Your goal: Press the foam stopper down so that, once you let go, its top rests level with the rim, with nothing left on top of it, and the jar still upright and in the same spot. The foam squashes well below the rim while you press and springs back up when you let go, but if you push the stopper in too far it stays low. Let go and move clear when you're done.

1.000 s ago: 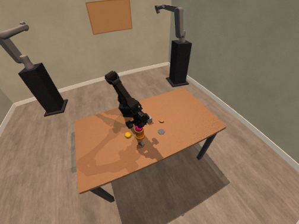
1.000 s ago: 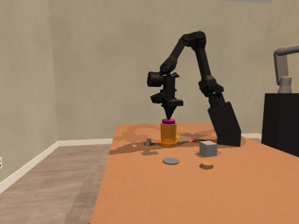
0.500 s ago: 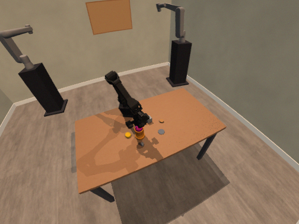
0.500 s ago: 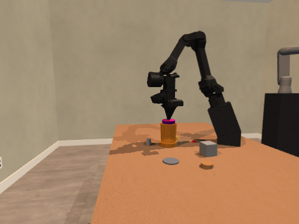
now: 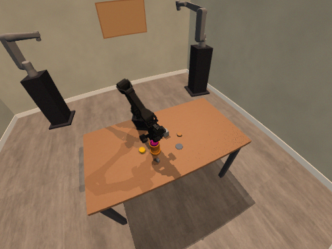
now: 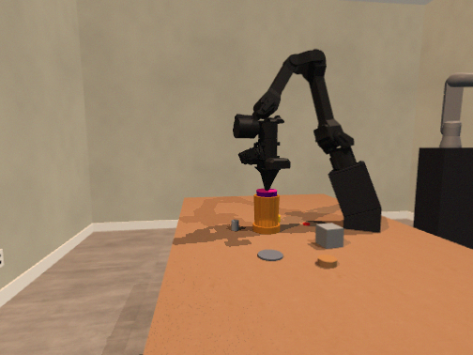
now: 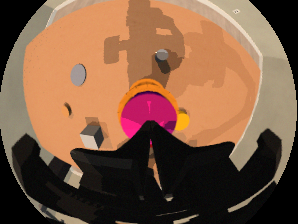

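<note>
An orange ribbed jar [image 6: 267, 214] stands upright on the table, also in the top view [image 5: 155, 149]. A magenta foam stopper [image 6: 267, 192] sticks up a little above its rim; it also shows in the wrist view [image 7: 147, 113]. My gripper [image 6: 268, 184] is shut, points straight down, and its tips sit right at the stopper's top, centred over it. In the wrist view the closed fingers [image 7: 154, 128] overlap the near edge of the stopper. Nothing is between the fingers.
Near the jar lie a small grey cylinder [image 6: 235, 225], a flat grey disc [image 6: 270, 254], an orange disc [image 6: 327, 261], a grey cube [image 6: 329, 235] and a yellow disc [image 5: 141, 149]. The arm's base [image 6: 357, 197] stands behind on the right.
</note>
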Tool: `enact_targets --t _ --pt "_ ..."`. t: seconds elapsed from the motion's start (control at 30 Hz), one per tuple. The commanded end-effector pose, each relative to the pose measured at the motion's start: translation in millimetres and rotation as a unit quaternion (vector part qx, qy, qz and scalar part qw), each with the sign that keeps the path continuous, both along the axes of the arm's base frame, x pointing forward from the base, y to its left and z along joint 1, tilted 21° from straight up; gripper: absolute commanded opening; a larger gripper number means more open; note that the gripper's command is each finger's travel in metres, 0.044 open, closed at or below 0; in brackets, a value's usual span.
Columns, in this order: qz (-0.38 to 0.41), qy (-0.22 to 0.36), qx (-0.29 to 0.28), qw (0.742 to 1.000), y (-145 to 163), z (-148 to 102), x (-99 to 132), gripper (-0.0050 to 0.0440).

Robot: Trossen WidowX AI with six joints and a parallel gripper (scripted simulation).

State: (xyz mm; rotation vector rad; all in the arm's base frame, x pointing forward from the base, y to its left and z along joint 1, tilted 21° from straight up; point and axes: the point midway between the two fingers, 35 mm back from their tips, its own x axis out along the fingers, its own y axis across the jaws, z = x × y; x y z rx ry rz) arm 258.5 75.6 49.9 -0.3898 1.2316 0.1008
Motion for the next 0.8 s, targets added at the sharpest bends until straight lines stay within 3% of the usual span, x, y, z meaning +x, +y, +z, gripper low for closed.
enact_targets --t 0.0,0.77 --pt "0.004 -0.008 0.006 1.0 1.9 4.6 2.2 0.0" --pt "0.004 -0.008 0.006 1.0 1.2 2.9 1.5 0.0"
